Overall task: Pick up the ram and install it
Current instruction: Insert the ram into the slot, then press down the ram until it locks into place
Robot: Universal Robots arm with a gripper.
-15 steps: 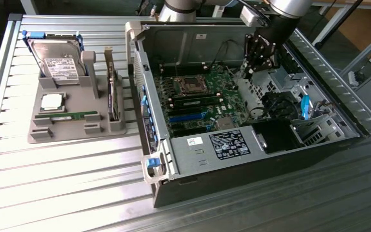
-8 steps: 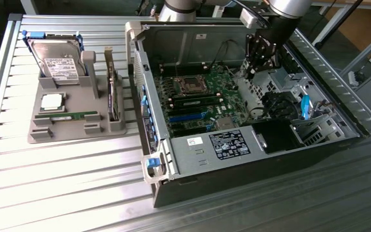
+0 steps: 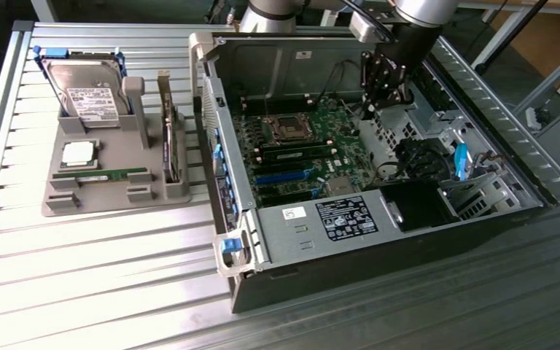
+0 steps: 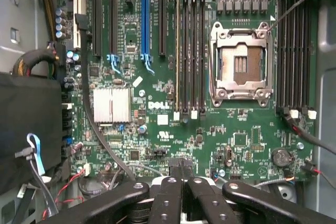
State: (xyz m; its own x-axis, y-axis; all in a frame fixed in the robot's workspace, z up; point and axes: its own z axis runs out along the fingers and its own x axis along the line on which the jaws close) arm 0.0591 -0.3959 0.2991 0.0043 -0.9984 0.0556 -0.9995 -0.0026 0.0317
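A ram [image 3: 100,175] stick, thin and green, stands on its long edge in the grey holder [image 3: 66,208] on the exterior view's left, beside the open computer case [image 3: 358,240]. A second like stick [image 3: 294,154] seems seated in a motherboard slot [image 4: 177,51] next to the CPU socket [image 4: 241,64]. My gripper [image 3: 379,93] hangs inside the case at its far side, above the motherboard [image 4: 157,129] and far from the holder. In the wrist view my gripper [image 4: 181,176] is shut, its fingers pressed together with nothing between them.
The holder also carries a hard drive [image 3: 85,91], a silver CPU chip [image 3: 78,153] and an upright expansion card [image 3: 170,146]. Inside the case are a silver-grey power supply [image 3: 348,219], cable bundles [image 3: 421,157] and a drive cage [image 3: 480,193]. The table is slatted metal [image 3: 95,284].
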